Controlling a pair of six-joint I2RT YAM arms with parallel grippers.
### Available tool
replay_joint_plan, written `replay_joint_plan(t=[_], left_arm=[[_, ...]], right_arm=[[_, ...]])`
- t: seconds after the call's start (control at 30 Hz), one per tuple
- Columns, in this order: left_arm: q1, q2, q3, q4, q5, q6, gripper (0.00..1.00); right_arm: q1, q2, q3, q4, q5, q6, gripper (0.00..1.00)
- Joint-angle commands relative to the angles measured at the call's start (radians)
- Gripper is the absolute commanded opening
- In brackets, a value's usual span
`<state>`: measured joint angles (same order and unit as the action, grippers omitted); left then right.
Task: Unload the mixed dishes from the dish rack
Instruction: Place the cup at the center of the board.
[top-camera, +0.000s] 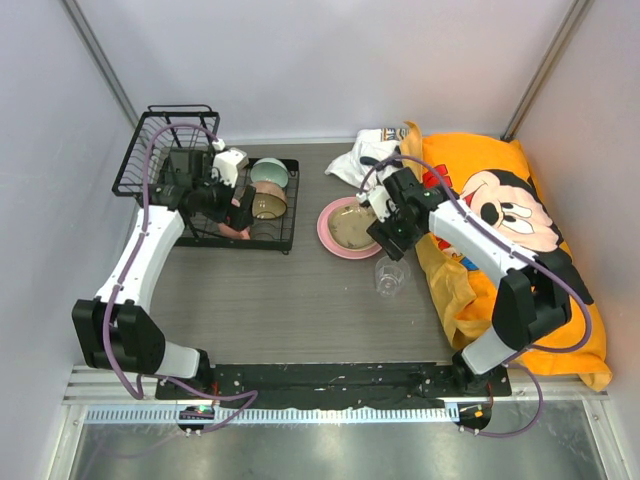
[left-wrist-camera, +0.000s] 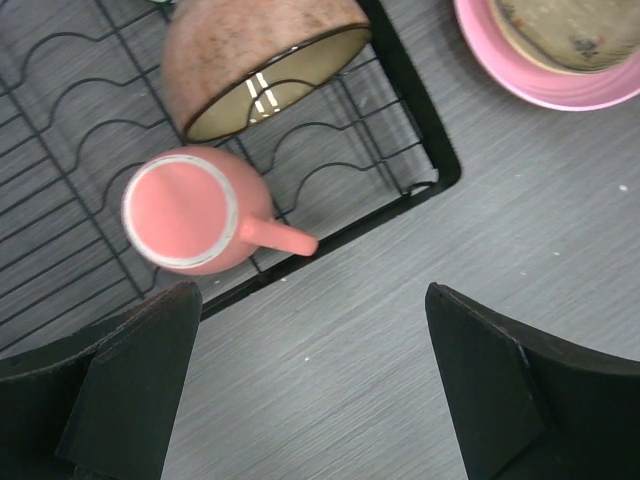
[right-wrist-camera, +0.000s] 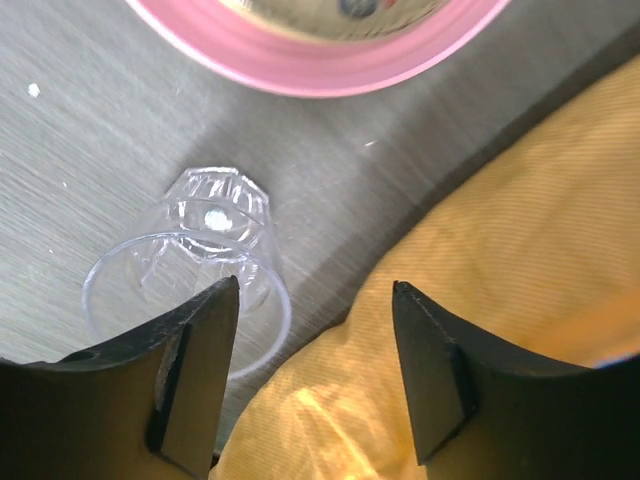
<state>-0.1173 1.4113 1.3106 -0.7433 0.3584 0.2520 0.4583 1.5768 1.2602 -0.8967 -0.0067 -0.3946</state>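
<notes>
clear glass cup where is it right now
In the top view the clear glass cup sits on the table right of centre, just nearer than the pink plate and beside the orange cloth.

Open tabletop (top-camera: 300, 300) between dish rack (top-camera: 294, 205) and plate (top-camera: 325, 232); cushion (top-camera: 470, 300) tight beside glass cup (top-camera: 391, 275)

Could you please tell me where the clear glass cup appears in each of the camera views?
Top external: the clear glass cup is right of centre, just below the large pink plate.
Left wrist: not in this view.
Right wrist: the cup is at lower left, partly behind the near finger.
Shared landmark: the large pink plate, in the upper right corner of the left wrist view and along the top edge of the right wrist view.
</notes>
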Motion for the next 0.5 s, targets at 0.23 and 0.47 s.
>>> replay_joint_plan(t=[0.23,0.47], left_arm=[[-0.027,0.054,0.004,0.001,-0.234,-0.046,1.0],[-0.076,0.035,-0.108,0.119,-0.305,-0.187,1.0]], right_arm=[[0.008,-0.124,0.126,-0.005,0.034,0.022,0.7],[0.008,-0.139,0.134,-0.005,0.022,0.028,0.7]])
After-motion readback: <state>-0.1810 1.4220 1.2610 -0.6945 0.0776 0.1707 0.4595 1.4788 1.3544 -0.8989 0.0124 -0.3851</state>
